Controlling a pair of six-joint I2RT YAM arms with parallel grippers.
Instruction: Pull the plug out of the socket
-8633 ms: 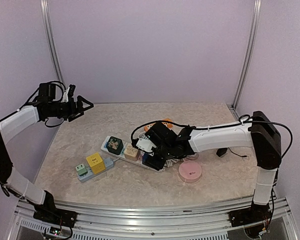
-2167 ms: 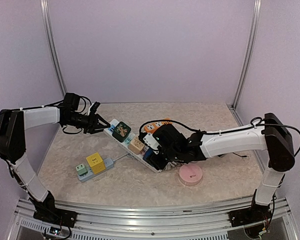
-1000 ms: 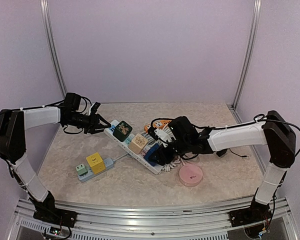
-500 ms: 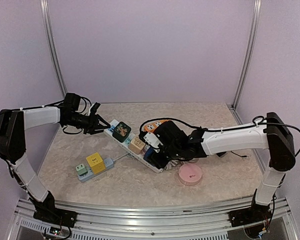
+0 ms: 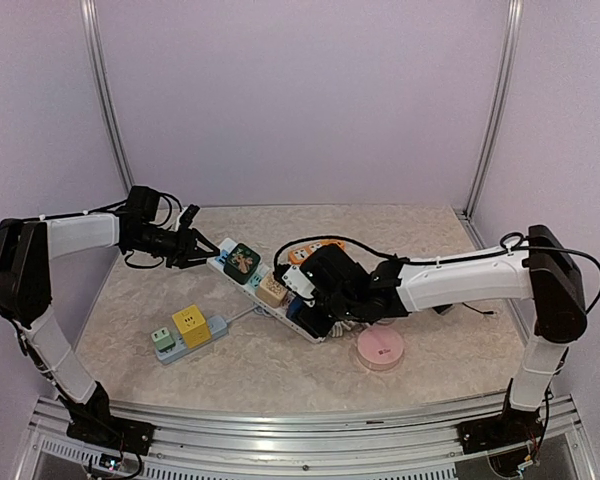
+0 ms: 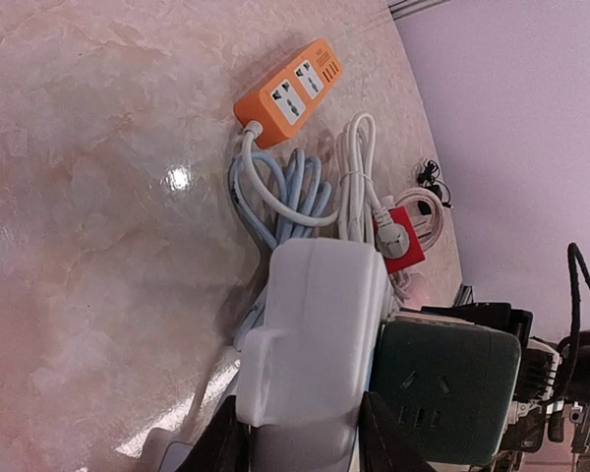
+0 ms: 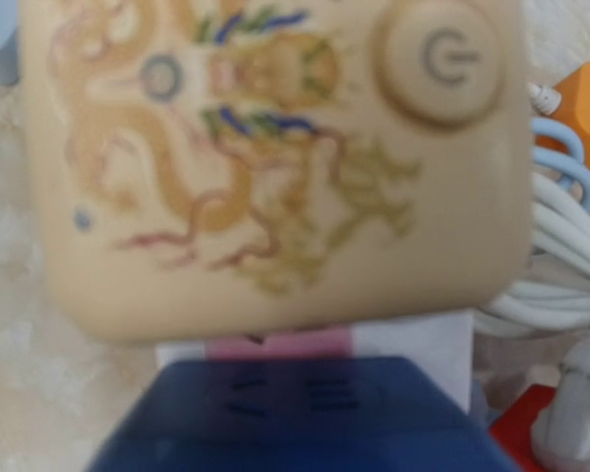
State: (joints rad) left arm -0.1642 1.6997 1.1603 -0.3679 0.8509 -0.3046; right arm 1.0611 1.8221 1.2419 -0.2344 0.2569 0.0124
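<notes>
A white socket strip (image 5: 263, 300) lies slantwise mid-table with three cube plugs in it: dark green (image 5: 243, 261), beige with a dragon print (image 5: 271, 290) and dark blue (image 5: 302, 318). My left gripper (image 5: 199, 249) is shut on the strip's far-left end (image 6: 315, 324), its fingers (image 6: 226, 444) on either side. My right gripper (image 5: 315, 303) sits over the dark blue plug (image 7: 285, 418) and grips it. In the right wrist view that plug fills the space at the jaws and hides the fingers, with the beige plug (image 7: 275, 157) just beyond it.
A pale blue strip (image 5: 215, 326) with yellow (image 5: 190, 324) and green (image 5: 163, 340) cubes lies front left. A pink round disc (image 5: 381, 346) sits by my right arm. An orange strip (image 6: 290, 93), coiled cables (image 6: 305, 192) and a red plug (image 6: 398, 231) lie behind the white strip.
My right wrist rose a little over the dark blue plug. The white strip shifted slightly with it. The left arm came down and across to the strip's far-left end.
</notes>
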